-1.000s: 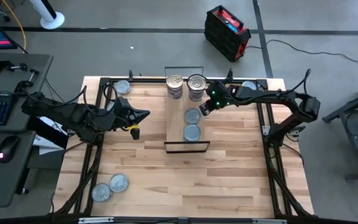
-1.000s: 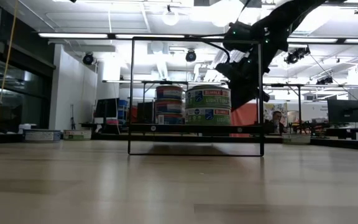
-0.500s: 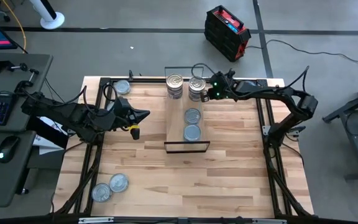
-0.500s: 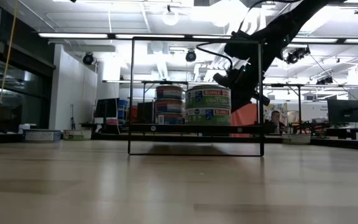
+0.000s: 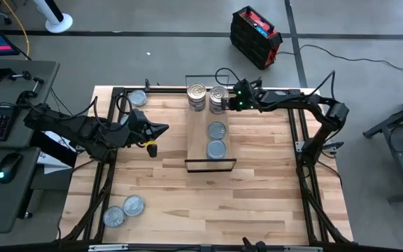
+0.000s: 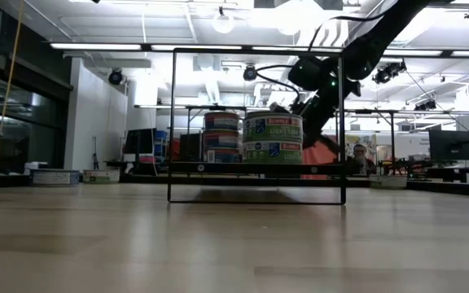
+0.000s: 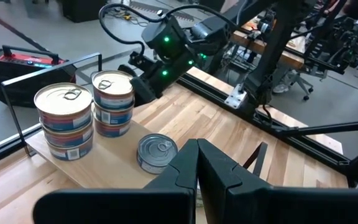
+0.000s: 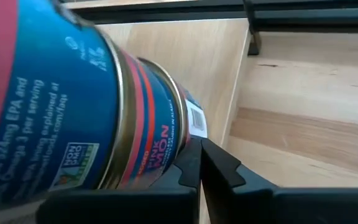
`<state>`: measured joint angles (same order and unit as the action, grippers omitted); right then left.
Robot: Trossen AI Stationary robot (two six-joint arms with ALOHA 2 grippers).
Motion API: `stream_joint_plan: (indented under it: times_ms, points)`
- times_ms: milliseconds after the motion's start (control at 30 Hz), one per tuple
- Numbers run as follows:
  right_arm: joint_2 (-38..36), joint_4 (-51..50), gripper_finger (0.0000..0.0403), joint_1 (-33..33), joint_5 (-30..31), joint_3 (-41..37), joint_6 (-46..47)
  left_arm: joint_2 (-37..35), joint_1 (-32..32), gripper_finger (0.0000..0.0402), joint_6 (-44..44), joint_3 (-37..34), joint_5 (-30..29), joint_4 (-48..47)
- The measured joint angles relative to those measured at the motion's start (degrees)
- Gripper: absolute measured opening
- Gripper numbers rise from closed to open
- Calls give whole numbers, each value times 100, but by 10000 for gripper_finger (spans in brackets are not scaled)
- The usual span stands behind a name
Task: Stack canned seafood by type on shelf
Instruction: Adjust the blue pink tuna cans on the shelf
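Observation:
The shelf is a light-wood plank with black wire frames at its short ends. Two stacks of tins stand at its far end, a left stack and a right stack. Two single pale-topped tins lie flat nearer. My right gripper is shut, right beside the right stack's right side; it also shows in the left wrist view. My left gripper is shut and empty, over the table left of the shelf. My right gripper's shut fingertips stand at the side wall of the right stack's lower tin, slanting steeply down from the table's right. I cannot tell whether they touch it. The stack stands upright on the shelf.
Two loose tins lie at the table's far left, and two more lie near the front left corner. Black frame rails run along the table's left, right and far sides. Bare wood lies in front of the shelf.
My right gripper has gone toward the table's far edge along the shelf's right side, from beside the farther single tin up to the right stack. The right stack has shifted a little left; the left stack stands where it was.

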<state>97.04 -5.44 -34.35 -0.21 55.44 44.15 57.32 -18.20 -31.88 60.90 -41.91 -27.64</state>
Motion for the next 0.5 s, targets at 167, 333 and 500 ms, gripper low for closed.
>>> stream_joint_plan:
  times_ms: [167,333,500]
  points:
    - [21,223,0,-18,24,-2,105,0,-111,1,0,0,13,-56]
    - [24,360,0,-91,30,-2,233,1,-254,1,-5,0,91,-256]
    - [2,358,0,-224,14,-2,56,1,-316,1,-22,0,119,-299]
